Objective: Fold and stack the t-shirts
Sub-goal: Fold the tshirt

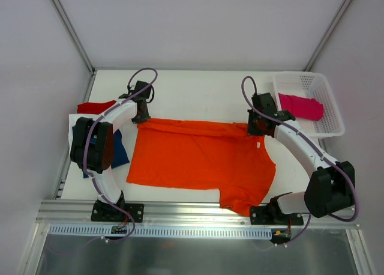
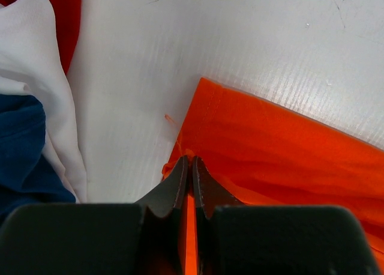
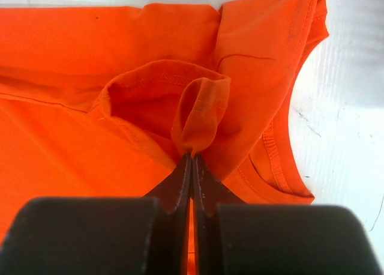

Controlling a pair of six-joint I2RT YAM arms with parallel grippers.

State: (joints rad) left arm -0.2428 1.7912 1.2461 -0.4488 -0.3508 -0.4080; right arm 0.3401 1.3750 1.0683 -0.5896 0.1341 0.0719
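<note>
The orange t-shirt (image 1: pixel 198 161) lies flat in the middle of the table (image 1: pixel 192 86), its far edge pinched tight by the left gripper (image 1: pixel 141 116) and right gripper (image 1: pixel 257 128), so a lengthwise fold seems in hand, calling next for both to let go of that edge.

Bright even light, soft shadows (left pincer (image 2: pixel 191 162) slightly blurred close-up).

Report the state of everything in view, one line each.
orange t-shirt, spread out on the table
left gripper, shut on its corner
right gripper, shut on a bunched fold of it
pink t-shirt, lying in the basket
side pile of t-shirts, navy, white, red, heaped together
</note>
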